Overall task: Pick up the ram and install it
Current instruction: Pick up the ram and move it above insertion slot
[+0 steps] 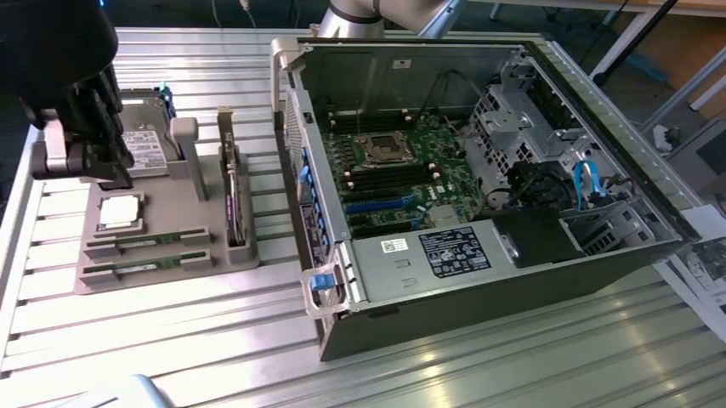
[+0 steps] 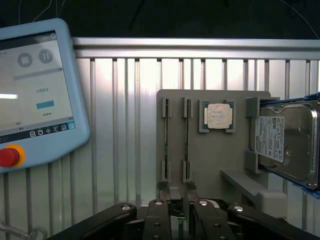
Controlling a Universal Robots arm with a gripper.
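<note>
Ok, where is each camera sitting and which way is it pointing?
Exterior view: off the arm, high up, looking down on table, tray and open PC case; the gripper shows at the exterior view's left.
Wrist view: on the wrist, facing tray and pendant; the gripper in the foreground.
Shared: tray, ram sticks, CPU, drive, gripper.

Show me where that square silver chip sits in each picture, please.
Exterior view: the processor chip lies on the grey holder at the exterior view's left, between the hard drive and two ram sticks.
Wrist view: the processor chip sits in a square pocket, between the ram sticks and the hard drive.
Shared landmark: the hard drive.
</note>
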